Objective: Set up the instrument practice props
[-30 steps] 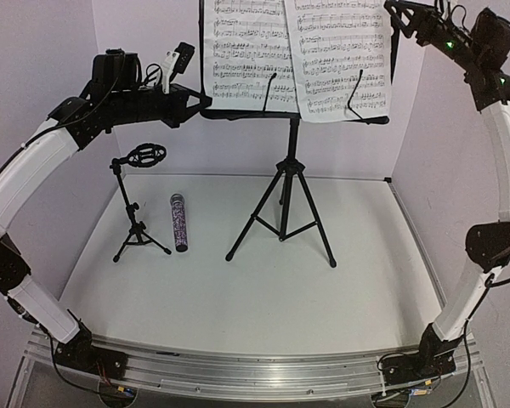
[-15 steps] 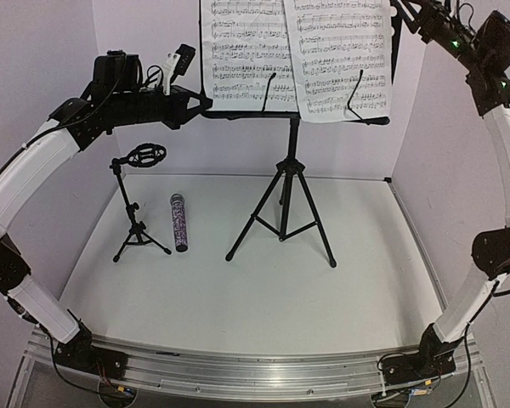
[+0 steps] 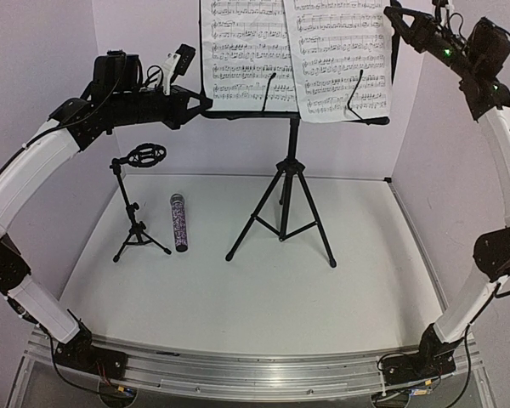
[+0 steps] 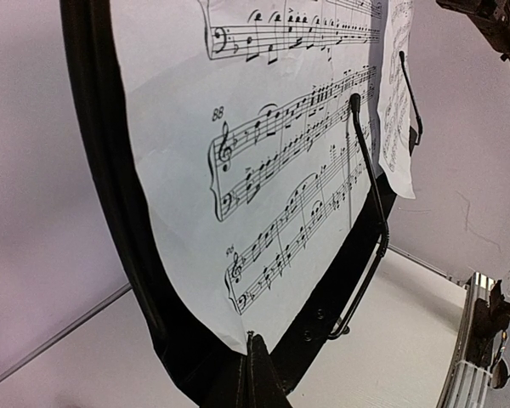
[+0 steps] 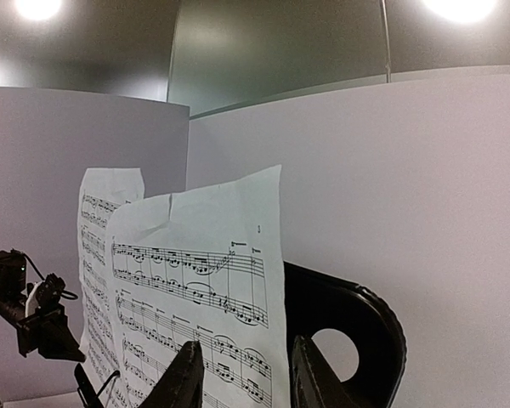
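left pincer (image 4: 251, 378) is sitting fully clenched, tips pressed together against the bottom left corner of the music stand (image 3: 287, 183) desk. can't tell if it is pinching the lip or just touching it. in the left wrist view the left sheet (image 4: 238, 144) is filling the frame, with a black wire page holder (image 4: 370, 195) lying across it.

right pincer (image 5: 246, 353) is closing, fingers (image 5: 191, 374) apart with a clear gap, up high by the top right corner of the desk. the right sheet (image 5: 204, 280) edge is showing in the gap between the fingers; contact is unclear.

both sheets are standing side by side on the desk, the right one overlapping the left one's inner edge. the stand is standing upright on its tripod near the back middle of the surface (image 3: 263, 297).

microphone (image 3: 179, 223) is lying flat on the surface left of the tripod, just beside the mic stand (image 3: 134, 212), which is standing upright with its clip holding nothing.
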Controlling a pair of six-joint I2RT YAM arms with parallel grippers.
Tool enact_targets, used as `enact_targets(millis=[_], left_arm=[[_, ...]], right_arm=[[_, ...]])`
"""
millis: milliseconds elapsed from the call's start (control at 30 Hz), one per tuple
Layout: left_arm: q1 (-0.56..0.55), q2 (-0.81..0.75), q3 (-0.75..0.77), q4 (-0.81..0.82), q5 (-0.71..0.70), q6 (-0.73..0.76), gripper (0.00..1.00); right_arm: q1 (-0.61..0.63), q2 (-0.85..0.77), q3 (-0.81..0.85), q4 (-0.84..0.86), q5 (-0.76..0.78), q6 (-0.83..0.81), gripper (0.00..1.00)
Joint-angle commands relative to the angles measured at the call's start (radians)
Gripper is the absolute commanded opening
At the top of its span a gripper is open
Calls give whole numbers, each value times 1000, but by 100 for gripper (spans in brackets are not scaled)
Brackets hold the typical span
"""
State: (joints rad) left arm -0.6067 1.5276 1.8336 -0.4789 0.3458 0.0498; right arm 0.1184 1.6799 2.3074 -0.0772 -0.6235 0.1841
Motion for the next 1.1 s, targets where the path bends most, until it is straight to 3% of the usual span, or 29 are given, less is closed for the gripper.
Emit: enact_targets(millis=[0, 367, 700, 1067], left_arm=[[5, -4, 12, 28, 9, -2, 0], [5, -10, -1, 30, 6, 0, 0], [5, -11, -4, 36, 5, 1, 0], [5, -15, -13, 42, 2, 1, 0]], right_arm=[[5, 7, 28, 18, 9, 10, 32], [22, 35, 48, 13, 33, -3, 31], [31, 36, 52, 14, 57, -2, 2], [31, -36, -45, 32, 156, -15, 0]])
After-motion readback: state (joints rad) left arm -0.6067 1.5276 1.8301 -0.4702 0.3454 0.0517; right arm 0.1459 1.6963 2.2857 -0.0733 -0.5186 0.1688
